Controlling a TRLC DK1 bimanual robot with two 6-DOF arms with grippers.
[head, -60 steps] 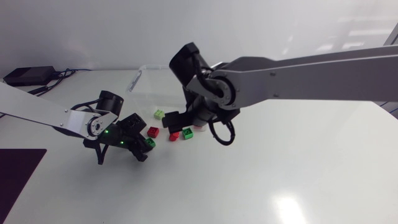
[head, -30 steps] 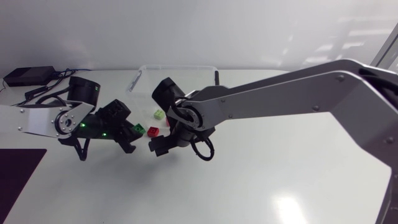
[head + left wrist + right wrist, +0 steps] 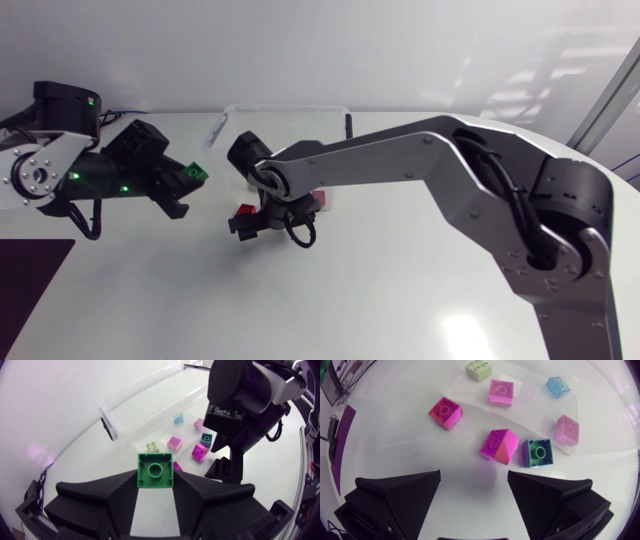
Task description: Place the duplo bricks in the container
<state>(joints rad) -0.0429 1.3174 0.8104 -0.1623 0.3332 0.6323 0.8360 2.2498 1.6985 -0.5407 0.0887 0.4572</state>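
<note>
**Left gripper** (image 3: pixel 155 482): the fingers pinch a green duplo brick (image 3: pixel 155 471) by two opposite side walls. It sits right at the fingertips, hollow underside towards the wrist camera. The head view shows the gripper held above the table (image 3: pixel 400 290), beside the clear container (image 3: pixel 290 108) but not over it.

**Right gripper** (image 3: pixel 474 477): the fingers are spread wide with nothing between them. It is low over the loose bricks. Just ahead of the tips lie a tilted magenta brick (image 3: pixel 498 446) and a dark green brick (image 3: pixel 537 453), touching or nearly so. Further out are three pink bricks, a lime brick (image 3: pixel 479 370) and a blue brick (image 3: pixel 558 386). Those far ones are in the clear container, except the leftmost pink one, which is on bare table.

**Handling (judgement):**
- The bricks are hard moulded plastic: light, rigid and not fragile.
- The side walls are smooth and likely slippery under the pads.
- Best hold is flat on two parallel walls, seated deeper than the tips.
- A corner or stud grip would let a brick pivot.
- The tilted magenta brick offers no level pair of faces, so it needs squaring up or a turned wrist.
</note>
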